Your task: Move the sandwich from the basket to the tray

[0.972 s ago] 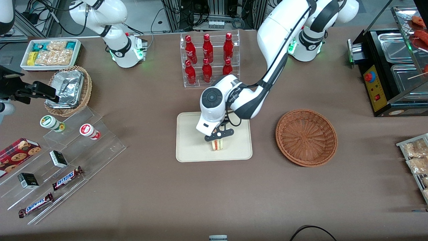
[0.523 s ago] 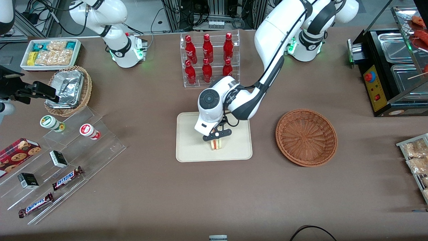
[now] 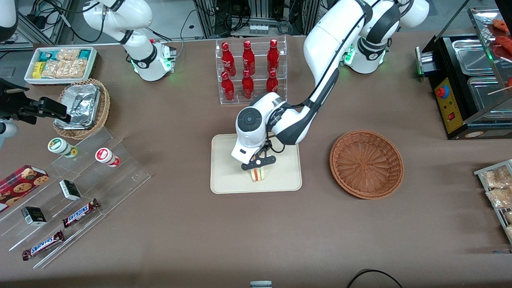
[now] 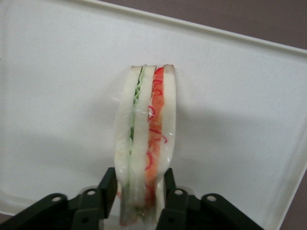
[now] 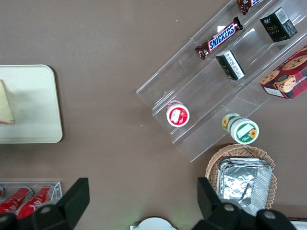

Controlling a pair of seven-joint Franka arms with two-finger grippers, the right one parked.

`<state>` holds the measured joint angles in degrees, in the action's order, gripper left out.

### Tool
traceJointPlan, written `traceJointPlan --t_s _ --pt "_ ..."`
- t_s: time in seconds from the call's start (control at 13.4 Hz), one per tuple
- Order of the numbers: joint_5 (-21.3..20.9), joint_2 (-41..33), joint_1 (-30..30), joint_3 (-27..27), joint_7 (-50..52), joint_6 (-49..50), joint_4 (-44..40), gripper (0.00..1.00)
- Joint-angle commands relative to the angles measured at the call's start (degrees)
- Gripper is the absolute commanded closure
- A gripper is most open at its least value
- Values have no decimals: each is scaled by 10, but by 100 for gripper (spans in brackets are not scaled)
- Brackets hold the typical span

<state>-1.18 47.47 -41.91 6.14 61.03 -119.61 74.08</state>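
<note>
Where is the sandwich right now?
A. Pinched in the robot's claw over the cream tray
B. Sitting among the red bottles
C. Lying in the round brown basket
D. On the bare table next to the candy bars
A: the claw squeezes the sandwich between its two fingers, right over the tray, while the basket holds no sandwich.

Your gripper (image 3: pixel 258 168) sits over the tray (image 3: pixel 228 176), fingers (image 4: pixel 108 184) clamped on the sandwich (image 4: pixel 146 158). Bare tabletop (image 3: pixel 316 168) separates tray from basket (image 3: pixel 366 164); the bottle rack (image 3: pixel 250 72) stands toward the arms' edge.
</note>
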Motion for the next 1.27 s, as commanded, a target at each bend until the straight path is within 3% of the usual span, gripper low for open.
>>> traceJointPlan --t_s 0.0,0.37,0.6,1.2 --pt "-2 -19 -1 -8 0 18 -13 0" --pt "-7 -85 18 -11 -2 47 0 0" --pt "-18 -118 36 -22 -7 118 12 0" --pt "-14 -267 168 -24 -230 95 193 0"
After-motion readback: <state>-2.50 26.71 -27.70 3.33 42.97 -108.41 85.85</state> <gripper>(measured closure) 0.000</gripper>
